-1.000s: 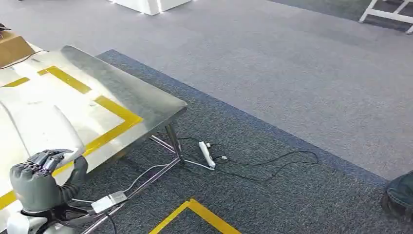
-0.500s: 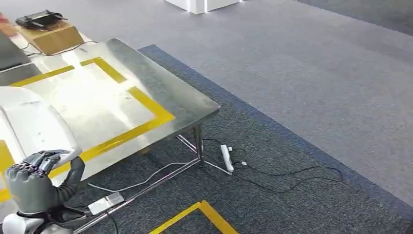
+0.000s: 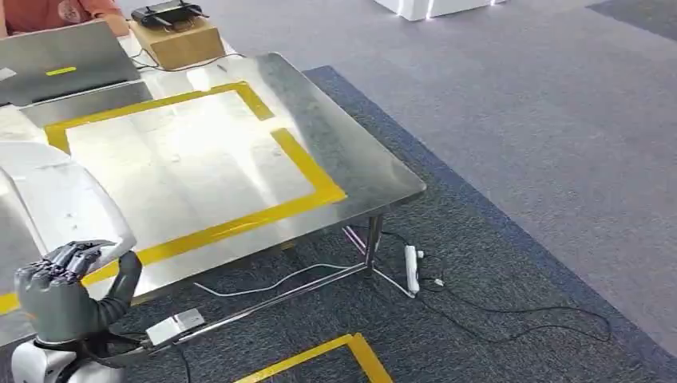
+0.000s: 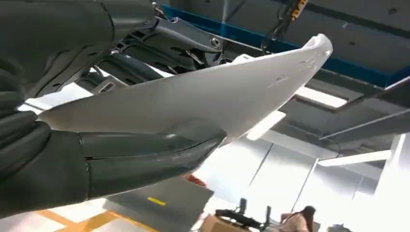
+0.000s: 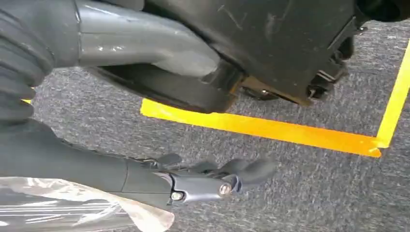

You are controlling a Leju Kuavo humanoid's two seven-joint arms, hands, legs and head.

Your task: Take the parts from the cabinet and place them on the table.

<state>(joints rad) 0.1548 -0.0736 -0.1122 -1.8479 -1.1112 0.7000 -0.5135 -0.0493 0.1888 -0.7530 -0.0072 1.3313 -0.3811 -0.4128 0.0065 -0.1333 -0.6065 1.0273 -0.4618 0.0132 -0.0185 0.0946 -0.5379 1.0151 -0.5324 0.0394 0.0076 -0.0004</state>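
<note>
The steel counter [image 3: 351,163] carries a rectangle of yellow tape [image 3: 307,163] marked on its top. A grey laptop [image 3: 64,60] sits along its far edge, and a cardboard box [image 3: 180,40] stands near the far corner with a black device [image 3: 166,12] on top. Beneath the counter, on the dark carpet [image 3: 479,263], lie a white power strip [image 3: 412,269], black cables [image 3: 519,319] and more yellow floor tape [image 3: 351,355].
</note>
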